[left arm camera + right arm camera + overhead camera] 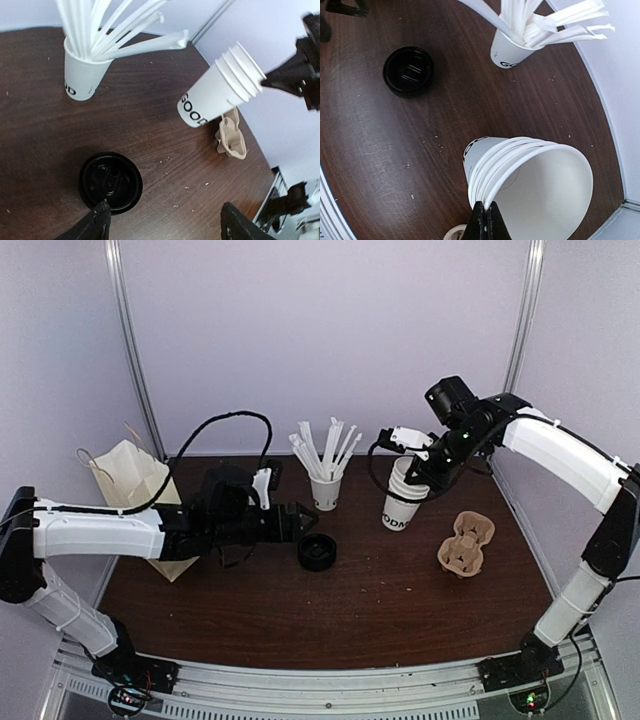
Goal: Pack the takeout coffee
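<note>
Rim of the tilted cup stack (402,502), right of the straw cup (325,490), is pinched by the right gripper (486,212), while the black lid (317,552) is seen lying in front of that straw cup, just ahead of the left gripper (166,216), whose fingers are spread.

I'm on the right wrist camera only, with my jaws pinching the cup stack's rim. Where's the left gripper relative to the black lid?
Observer: The left gripper is right beside the lid, jaws open, not around it.
Operator: Any bag to pack into?
Observer: Yes, a paper bag stands at the left rear of the table.
Operator: And a carrier?
Observer: A cardboard carrier lies right of the cup stack, empty.
</note>
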